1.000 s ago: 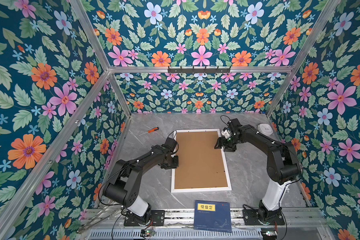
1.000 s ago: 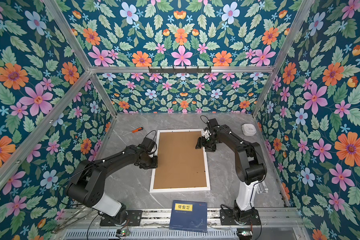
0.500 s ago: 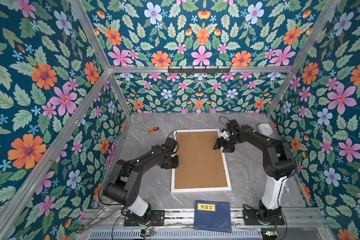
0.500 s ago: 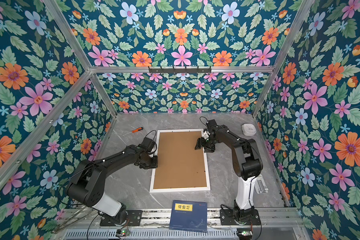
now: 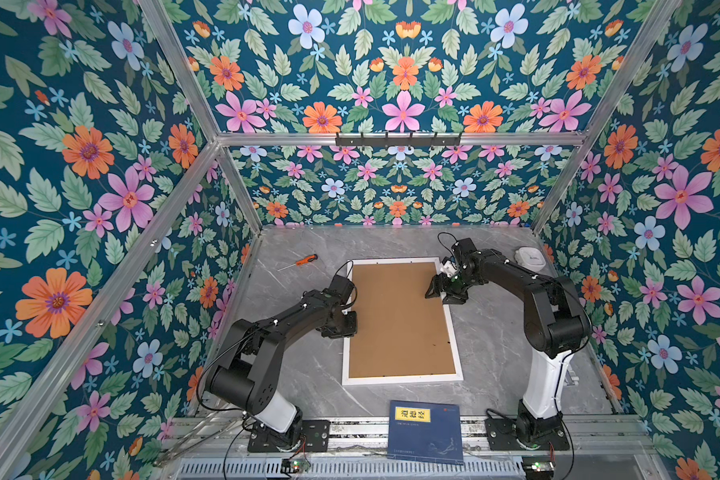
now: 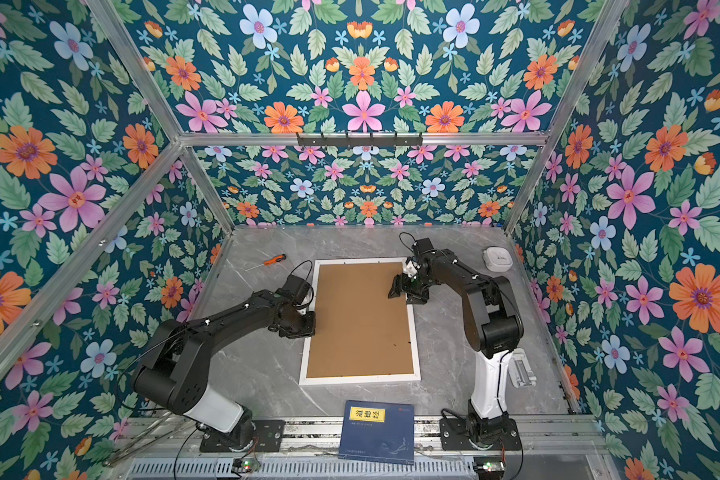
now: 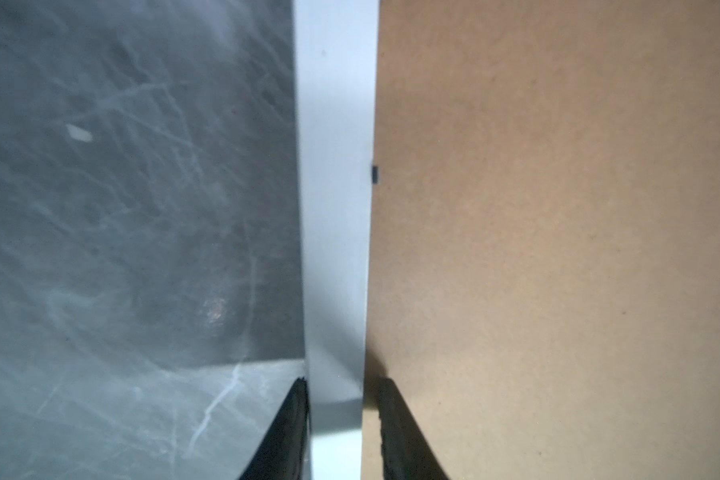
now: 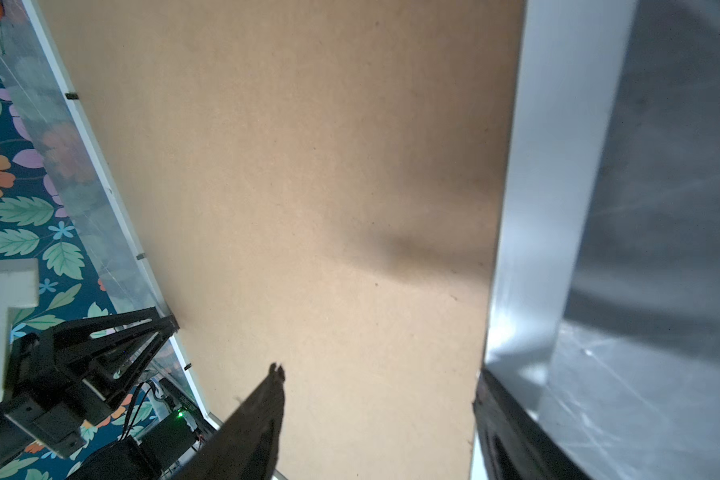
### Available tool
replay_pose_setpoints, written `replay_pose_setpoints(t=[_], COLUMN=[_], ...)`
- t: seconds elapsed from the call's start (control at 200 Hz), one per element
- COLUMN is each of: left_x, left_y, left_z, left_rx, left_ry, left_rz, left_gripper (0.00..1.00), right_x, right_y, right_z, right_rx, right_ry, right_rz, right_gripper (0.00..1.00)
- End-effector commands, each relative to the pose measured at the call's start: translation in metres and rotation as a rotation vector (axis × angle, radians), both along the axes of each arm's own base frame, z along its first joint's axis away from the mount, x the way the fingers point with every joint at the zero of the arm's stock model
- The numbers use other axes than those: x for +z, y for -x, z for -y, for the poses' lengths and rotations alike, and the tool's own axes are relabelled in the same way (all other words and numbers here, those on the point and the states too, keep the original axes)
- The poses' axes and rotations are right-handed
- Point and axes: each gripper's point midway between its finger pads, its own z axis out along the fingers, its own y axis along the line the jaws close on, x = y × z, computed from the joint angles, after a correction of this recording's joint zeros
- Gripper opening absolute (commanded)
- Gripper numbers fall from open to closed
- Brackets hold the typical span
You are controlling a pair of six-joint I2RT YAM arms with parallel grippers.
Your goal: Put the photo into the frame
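The white frame (image 5: 402, 379) (image 6: 360, 379) lies flat on the grey table with a brown backing board (image 5: 398, 320) (image 6: 360, 320) filling its opening. The photo is out of view. My left gripper (image 5: 350, 324) (image 6: 310, 324) (image 7: 337, 386) is shut on the frame's left rail (image 7: 335, 208), one finger on each side of it. Over the far right part of the frame my right gripper (image 5: 443, 293) (image 6: 404, 293) (image 8: 378, 374) stands open. One of its fingers is above the board (image 8: 287, 187), the other at the right rail (image 8: 553, 166). It holds nothing.
An orange-handled screwdriver (image 5: 304, 261) lies at the far left of the table. A small white device (image 5: 531, 257) sits at the far right corner. A dark blue book (image 5: 427, 432) with a yellow label rests on the front rail. Floral walls enclose the table.
My right gripper has shifted slightly inward and nearer over the backing board, still open. The left gripper and the frame have not moved.
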Motion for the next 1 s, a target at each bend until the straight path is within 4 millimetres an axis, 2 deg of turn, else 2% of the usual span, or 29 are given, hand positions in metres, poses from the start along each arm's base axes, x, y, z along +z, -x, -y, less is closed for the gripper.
replay_pose_setpoints(t=[0.0,0.725,0.85,0.995], left_x=[-0.007,-0.006,-0.006,-0.006], left_y=[0.011,0.012,0.013,0.012], left_z=[-0.007,-0.006,-0.007,-0.007], left_rx=[-0.003,-0.005,-0.006,-0.006], left_ry=[-0.031,-0.027,-0.030,-0.033], left_rz=[-0.044,-0.042,-0.043,-0.042], left_gripper=[0.31,0.30,0.30,0.30], right_x=[-0.007,-0.014,-0.005,0.017], right_y=[-0.001,0.008,0.006,0.000], right_z=[0.001,-0.011,-0.009,-0.008], right_rx=[0.006,0.046,0.046,0.038], right_ry=[0.013,0.052,0.062,0.056], right_rz=[0.003,-0.009,0.012,0.061], right_gripper=[0.73,0.72,0.72,0.72])
